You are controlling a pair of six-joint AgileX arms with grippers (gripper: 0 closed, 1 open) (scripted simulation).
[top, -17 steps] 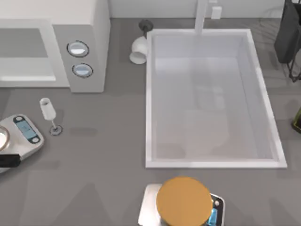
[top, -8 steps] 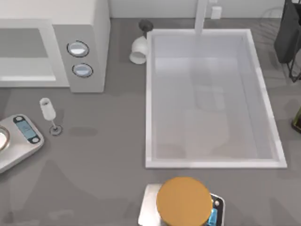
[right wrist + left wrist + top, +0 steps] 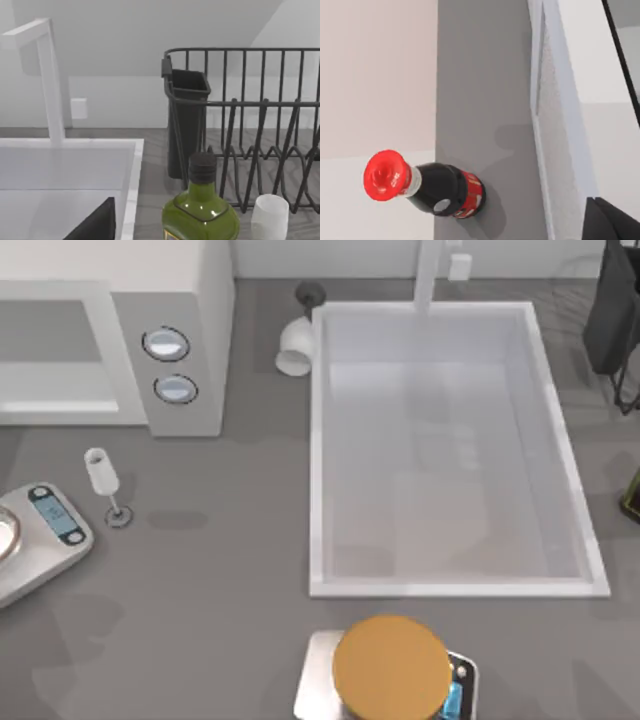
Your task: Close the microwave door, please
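A dark corner of the left gripper (image 3: 616,223) sits right beside a white slab (image 3: 560,150), which I take to be the open microwave door, edge-on. Whether those jaws are spread or holding anything cannot be told, though this position would suit a push on the panel. A cola bottle (image 3: 436,190) stands near the slab on the tabletop (image 3: 220,560), so there is little room on that side.

The right gripper (image 3: 98,225) is idle short of the sink, near an olive oil bottle (image 3: 200,212) and a dish rack (image 3: 260,125). Its jaws cannot be judged either.

The microwave (image 3: 190,300) stands at the tabletop's far left with its cavity open. In front of it a wine glass (image 3: 100,472) and a kitchen scale (image 3: 45,530) stand near the door's likely swing path.
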